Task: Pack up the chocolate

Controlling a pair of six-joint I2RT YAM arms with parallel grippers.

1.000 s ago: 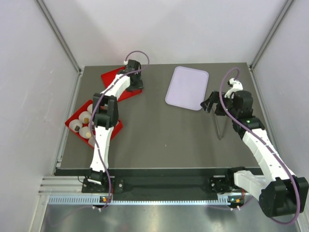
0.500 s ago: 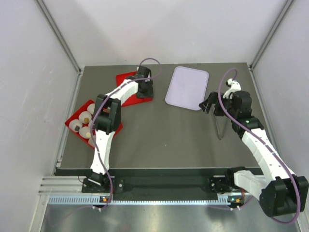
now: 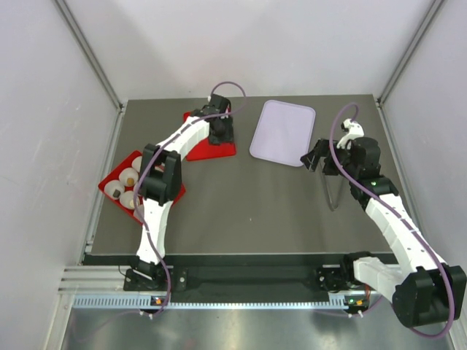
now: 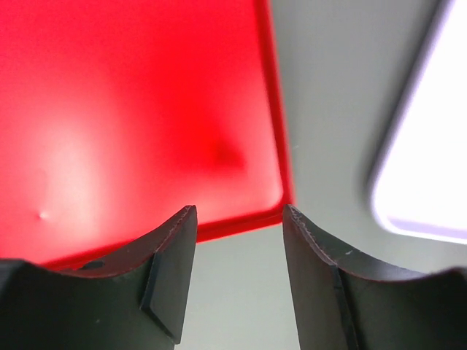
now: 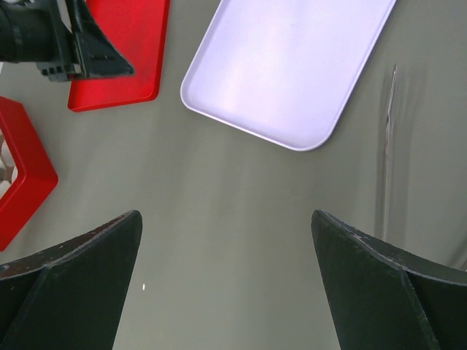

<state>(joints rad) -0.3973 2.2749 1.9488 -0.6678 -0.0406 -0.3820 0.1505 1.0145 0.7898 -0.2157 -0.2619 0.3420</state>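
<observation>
The chocolate (image 3: 129, 180) is sitting in paper cups (image 3: 136, 162) inside the red box (image 3: 115, 169) at the table's (image 3: 248, 211) left edge. The left gripper (image 4: 239, 219), narrowly parted, is poised at the red lid's (image 4: 131, 109) corner. The right gripper (image 5: 225, 219) is gaping wide near the tray (image 5: 292, 65).

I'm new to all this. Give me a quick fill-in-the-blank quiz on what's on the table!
The flat lid below the left gripper is coloured ____.
In the top view, the pale tray lies to the lid's ____.
The white paper cups sit inside a ____ box.
The right gripper holds ____.
Missing words: red; right; red; nothing.
</observation>
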